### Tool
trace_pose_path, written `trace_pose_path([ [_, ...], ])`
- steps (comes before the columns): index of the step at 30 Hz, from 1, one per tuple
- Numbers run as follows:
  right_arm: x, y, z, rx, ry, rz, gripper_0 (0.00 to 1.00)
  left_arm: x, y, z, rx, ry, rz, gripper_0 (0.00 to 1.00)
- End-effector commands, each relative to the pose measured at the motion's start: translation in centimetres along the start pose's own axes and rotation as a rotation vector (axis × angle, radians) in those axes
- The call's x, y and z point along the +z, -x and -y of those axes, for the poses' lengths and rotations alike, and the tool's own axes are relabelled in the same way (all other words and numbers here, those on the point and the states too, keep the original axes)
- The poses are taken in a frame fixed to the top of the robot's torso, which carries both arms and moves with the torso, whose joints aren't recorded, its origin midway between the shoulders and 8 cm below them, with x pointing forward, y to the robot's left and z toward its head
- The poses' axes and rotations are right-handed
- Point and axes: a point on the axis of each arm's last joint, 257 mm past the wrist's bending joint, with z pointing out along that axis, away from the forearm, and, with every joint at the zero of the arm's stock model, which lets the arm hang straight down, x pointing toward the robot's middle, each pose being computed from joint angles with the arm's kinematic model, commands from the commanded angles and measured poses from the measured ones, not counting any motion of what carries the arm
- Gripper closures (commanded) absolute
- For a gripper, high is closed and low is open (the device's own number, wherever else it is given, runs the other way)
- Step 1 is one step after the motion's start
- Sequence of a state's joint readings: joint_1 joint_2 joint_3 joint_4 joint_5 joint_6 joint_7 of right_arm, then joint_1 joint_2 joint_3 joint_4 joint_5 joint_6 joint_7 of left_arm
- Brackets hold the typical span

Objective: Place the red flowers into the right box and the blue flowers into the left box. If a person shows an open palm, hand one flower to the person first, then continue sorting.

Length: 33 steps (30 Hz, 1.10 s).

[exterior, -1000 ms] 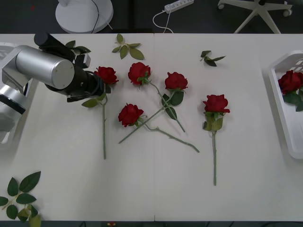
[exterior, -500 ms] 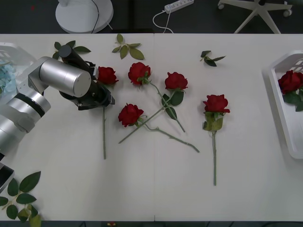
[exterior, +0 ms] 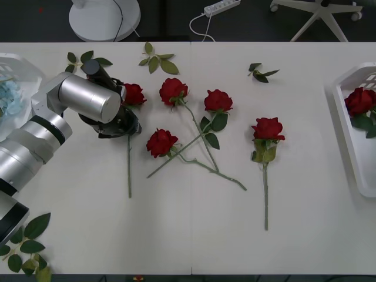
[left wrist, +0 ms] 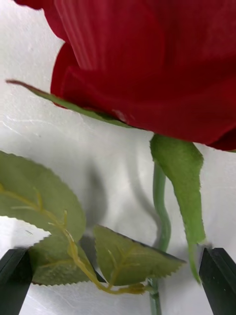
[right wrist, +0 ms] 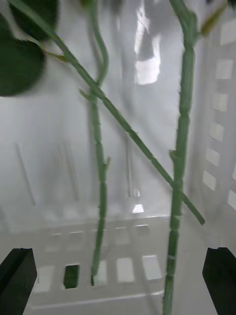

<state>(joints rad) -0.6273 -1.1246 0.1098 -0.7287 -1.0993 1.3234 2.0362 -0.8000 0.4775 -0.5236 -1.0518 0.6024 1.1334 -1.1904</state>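
Several red flowers lie on the white table: one (exterior: pixel 132 94) at the left, others (exterior: pixel 173 90) (exterior: pixel 218 100) (exterior: pixel 161 142) with crossed stems in the middle, and one (exterior: pixel 268 128) to the right. My left gripper (exterior: pixel 121 124) is low over the leftmost rose's stem, just below the bloom. It is open (left wrist: pixel 118 288), with the stem (left wrist: pixel 161 197) and leaves between its black fingertips. The right box (exterior: pixel 348 126) holds a red rose (exterior: pixel 359 101). My right gripper (right wrist: pixel 118 280) hangs open above green stems (right wrist: pixel 179 147) in that tray. The left box (exterior: pixel 23 63) holds blue flowers (exterior: pixel 7 97).
Loose leaf sprigs lie at the back (exterior: pixel 157 59) (exterior: pixel 261 73) (exterior: pixel 85 57) and at the front left corner (exterior: pixel 26 244). Beyond the table are a round white stand base (exterior: pixel 104 17), a power strip (exterior: pixel 222 7) and a chair base (exterior: pixel 323 14).
My left arm shifted a little to the right beside the leftmost rose and came down over its stem. The blue flowers in the left box came into view.
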Motion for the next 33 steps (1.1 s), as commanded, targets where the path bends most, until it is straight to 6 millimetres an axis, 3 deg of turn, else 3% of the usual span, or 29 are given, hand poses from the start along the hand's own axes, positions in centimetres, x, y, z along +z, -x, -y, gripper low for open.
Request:
trace_pose_path([
  [1,-5.8,3.8,0.1,-0.063,-0.028,0.082,0.0,0.4,0.2,0.5,0.092,0.02,0.001,0.0],
  [4,-7.9,5.4,-2.5,-0.103,0.013,0.108,0.0,0.6,-0.1,0.1,0.095,0.028,-0.009,0.03],
  [5,-8.2,5.7,-3.6,-0.105,0.03,0.11,0.0,0.7,-0.3,-0.2,0.099,0.033,-0.013,0.2],
  [6,-8.5,5.9,-4.4,-0.112,0.04,0.11,0.0,0.7,-0.3,-0.2,0.1,0.033,-0.014,0.29],
  [7,-9.2,6.3,-6.6,-0.112,0.074,0.111,0.0,0.8,-0.4,-0.5,0.104,0.038,-0.017,0.53],
  [10,-9.7,6.6,-10.6,-0.1,0.133,0.097,0.0,1.1,-0.8,-1.1,0.119,0.054,-0.026,0.97],
  [12,-9.9,6.5,-13.6,-0.087,0.156,0.076,0.0,1.3,-1.0,-1.2,0.13,0.062,-0.031,1.0],
  [17,-9.4,5.8,-18.3,-0.07,0.165,0.052,0.0,1.6,-1.3,-1.7,0.135,0.072,-0.038,1.0],
  [22,-7.6,4.4,-23.4,-0.046,0.161,0.045,0.0,1.7,-1.4,-2.2,0.135,0.082,-0.042,1.0],
  [33,-2.7,1.5,-30.6,0.004,0.12,0.075,0.0,1.7,-1.0,-3.0,0.128,0.091,-0.029,1.0],
])
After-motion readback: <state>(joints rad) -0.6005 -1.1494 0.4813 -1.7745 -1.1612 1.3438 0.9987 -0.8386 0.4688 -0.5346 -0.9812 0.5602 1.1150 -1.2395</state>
